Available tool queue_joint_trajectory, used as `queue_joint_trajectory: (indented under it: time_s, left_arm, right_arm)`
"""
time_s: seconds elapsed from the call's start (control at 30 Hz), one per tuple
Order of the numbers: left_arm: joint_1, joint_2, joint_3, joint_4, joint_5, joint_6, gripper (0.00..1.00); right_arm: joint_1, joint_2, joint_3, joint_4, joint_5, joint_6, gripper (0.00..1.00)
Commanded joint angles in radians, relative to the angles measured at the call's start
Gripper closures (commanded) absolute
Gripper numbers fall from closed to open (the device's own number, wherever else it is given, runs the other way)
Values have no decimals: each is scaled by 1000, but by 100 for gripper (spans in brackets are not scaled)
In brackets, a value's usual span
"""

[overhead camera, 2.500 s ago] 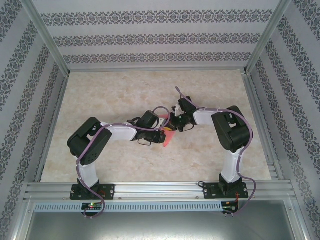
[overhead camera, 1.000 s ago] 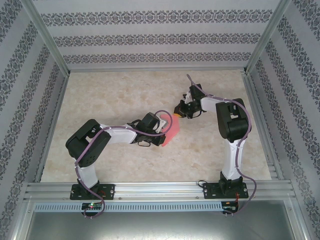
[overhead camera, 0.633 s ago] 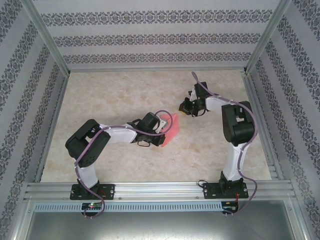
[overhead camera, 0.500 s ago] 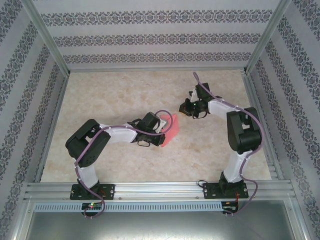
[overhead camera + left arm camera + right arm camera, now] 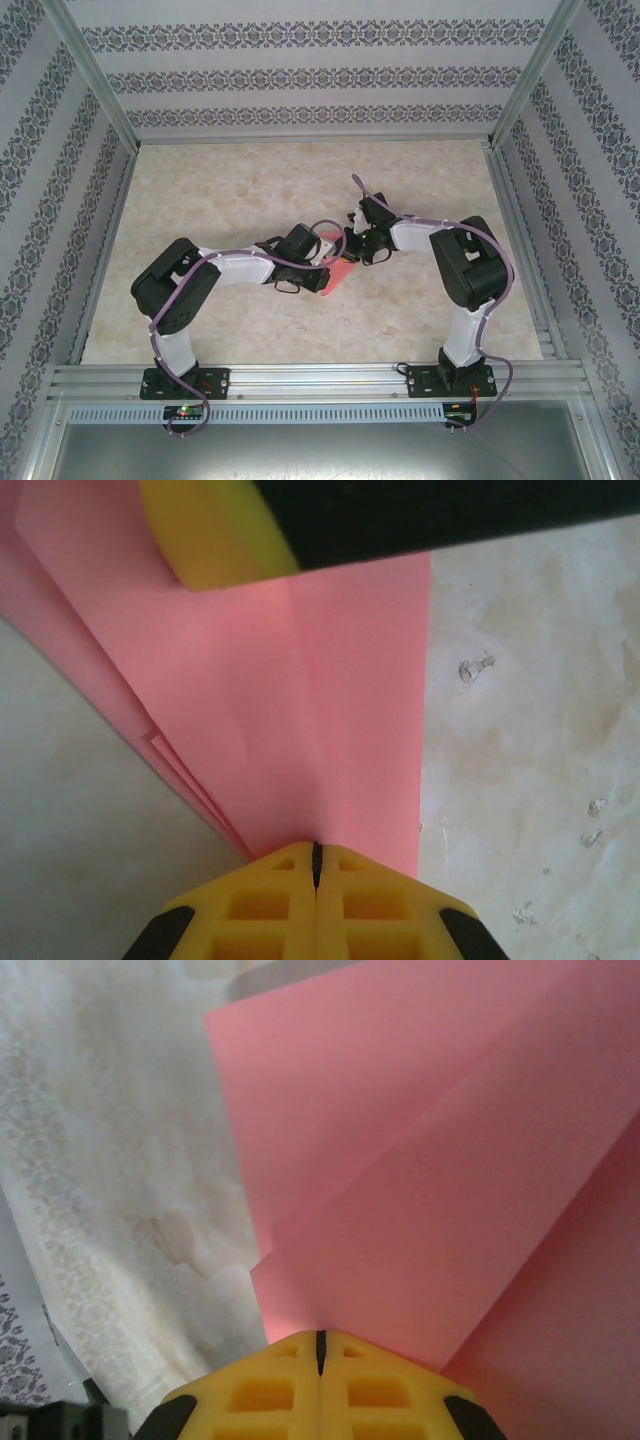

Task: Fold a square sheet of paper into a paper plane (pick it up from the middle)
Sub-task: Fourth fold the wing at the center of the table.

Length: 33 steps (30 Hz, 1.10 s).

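Both arms are reaching inward and meeting over the middle of the marbled beige table, with the folded paper between them. From above, the paper is showing as a small pink-red wedge, its narrow end pointing toward the arm bases.

The left tool is clenching the paper. In its wrist view the yellow fingertips are pressing together with a thin seam between them, and the pink-red sheet is fanning out from that pinch. Along its left edge, several stacked layers are peeking out under the top flap. A faint crease is running up the middle. At the top of that view the right tool's yellow pad is sitting on the far end of the paper, below its black body.

The right tool is likewise shut, but pressing on top of the paper rather than gripping it: its wrist camera is showing closed yellow fingertips against the sheet, with two overlapping flaps spreading away above the pale table.

Whether the paper is touching the table or hanging just above it, I cannot tell.

Purple cables are looping along both arms, and ornamented striped wallpaper is lining the enclosure.
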Motion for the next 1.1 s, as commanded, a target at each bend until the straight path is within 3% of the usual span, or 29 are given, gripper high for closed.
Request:
queue_joint_trajectory:
  time_s: [0.0, 0.57, 0.83, 1.07]
  left_arm:
    - [-13, 24, -52, -208, 5, -14, 93]
    - [-13, -103, -103, -141, 107, -154, 86]
    - [-13, -147, -131, -43, 137, -305, 76]
    - [-11, -172, -154, 53, 89, -465, 70]
  right_arm:
    - [3, 30, -1, 18, 11, -4, 97]
    - [3, 60, -40, -43, 80, -46, 98]
    - [5, 62, -56, -24, 70, -38, 98]
    - [6, 59, -79, 5, 60, -24, 98]
